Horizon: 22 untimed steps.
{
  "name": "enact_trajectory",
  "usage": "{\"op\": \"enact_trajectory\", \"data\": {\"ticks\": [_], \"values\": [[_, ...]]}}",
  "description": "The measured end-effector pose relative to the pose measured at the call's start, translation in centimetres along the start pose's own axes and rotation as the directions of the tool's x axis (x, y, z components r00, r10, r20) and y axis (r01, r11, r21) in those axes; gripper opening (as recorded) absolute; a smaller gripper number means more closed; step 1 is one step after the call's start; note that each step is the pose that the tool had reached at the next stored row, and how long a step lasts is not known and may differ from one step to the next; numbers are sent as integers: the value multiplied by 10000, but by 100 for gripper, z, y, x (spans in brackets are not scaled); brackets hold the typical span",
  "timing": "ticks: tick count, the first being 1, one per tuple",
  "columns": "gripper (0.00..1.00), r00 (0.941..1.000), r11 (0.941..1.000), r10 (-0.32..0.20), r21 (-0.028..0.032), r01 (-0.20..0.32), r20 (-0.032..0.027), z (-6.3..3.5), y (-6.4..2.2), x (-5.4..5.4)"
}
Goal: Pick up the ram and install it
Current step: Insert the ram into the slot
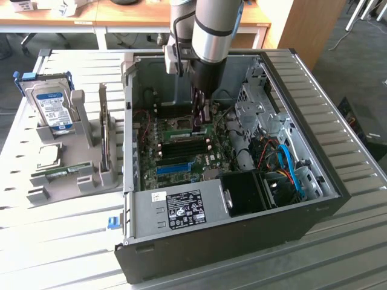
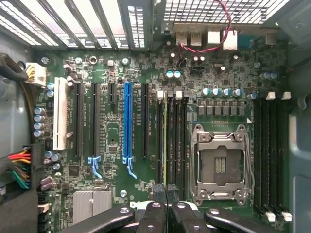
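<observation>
The ram (image 2: 166,141) is a slim green stick seen edge-on, held above the black memory slots beside the processor socket (image 2: 221,165). My gripper (image 2: 166,196) is shut on its near end, with the black fingers (image 2: 156,206) pressed against both sides. In the exterior view the gripper (image 1: 201,118) reaches down into the open computer case (image 1: 242,241), and the ram (image 1: 203,129) shows as a short green strip just under it, above the motherboard (image 1: 181,151).
Blue and black expansion slots (image 2: 127,121) and further memory slots (image 2: 272,150) flank the socket. Drive cages and cables (image 1: 272,139) crowd the case's right side. Outside, a grey holder (image 1: 66,175) carries a hard drive (image 1: 53,106), a silver chip (image 1: 48,155) and another green stick (image 1: 57,174).
</observation>
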<state>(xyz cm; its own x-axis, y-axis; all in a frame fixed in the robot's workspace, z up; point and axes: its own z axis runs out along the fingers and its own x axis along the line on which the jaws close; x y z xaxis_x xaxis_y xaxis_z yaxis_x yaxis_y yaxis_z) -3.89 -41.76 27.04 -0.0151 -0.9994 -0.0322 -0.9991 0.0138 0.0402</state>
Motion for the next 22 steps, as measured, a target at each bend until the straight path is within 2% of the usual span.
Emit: {"op": "enact_trajectory", "data": {"ticks": [9, 22], "values": [[11, 10000, 10000, 0, 0, 0, -1, 131, -5, 5], [11, 10000, 10000, 0, 0, 0, 0, 229, -9, 8]]}}
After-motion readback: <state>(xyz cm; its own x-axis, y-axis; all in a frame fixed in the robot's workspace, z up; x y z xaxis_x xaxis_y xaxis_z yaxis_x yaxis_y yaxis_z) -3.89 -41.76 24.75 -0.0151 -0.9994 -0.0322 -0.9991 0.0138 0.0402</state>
